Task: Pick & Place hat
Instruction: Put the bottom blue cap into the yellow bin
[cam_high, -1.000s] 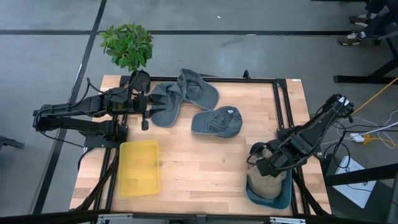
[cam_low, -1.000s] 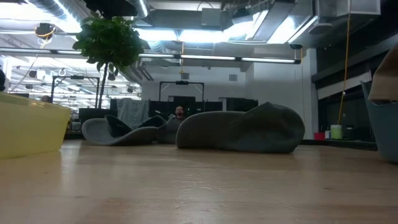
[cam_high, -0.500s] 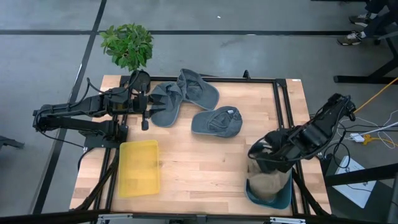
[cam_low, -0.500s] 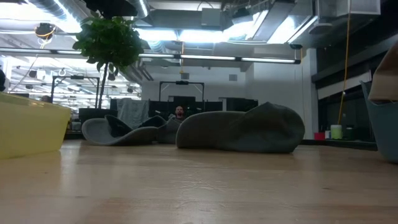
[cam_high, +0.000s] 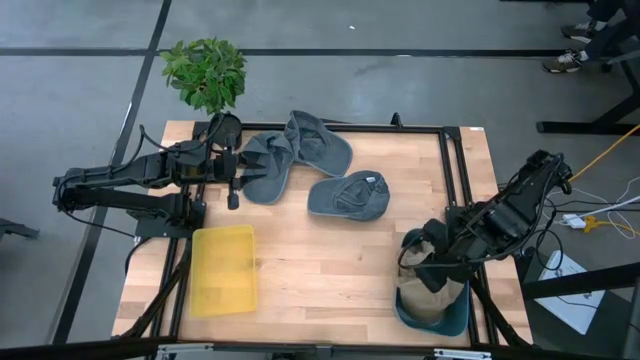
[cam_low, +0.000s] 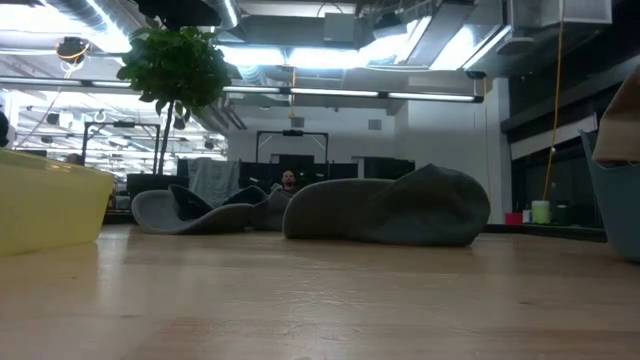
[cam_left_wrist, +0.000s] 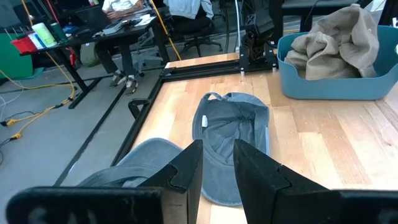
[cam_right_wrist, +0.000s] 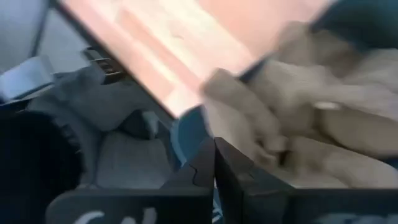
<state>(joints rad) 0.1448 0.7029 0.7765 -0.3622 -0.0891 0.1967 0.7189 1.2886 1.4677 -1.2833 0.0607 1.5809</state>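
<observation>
The tan hat now lies crumpled in the blue bin at the bench's near right corner, part of it spilling over the rim. A second ago the right gripper was spread wide down at the bin; half a second ago it had lifted clear; now it is still high over the bin with its fingers pressed flat together, nothing between them in its wrist view. My reading is that the tan hat has been let go and this placement is done.

Three grey hats are still out on the bench: one near the middle and two overlapping toward the far left. The yellow tray sits at the near left.

The right arm reaches in from the right edge, elbow bent, wrist angled down at the bin. The left arm has not moved, stretched along the far left; its gripper hangs just beside the overlapping hats, fingers a narrow gap apart, gripping nothing.
</observation>
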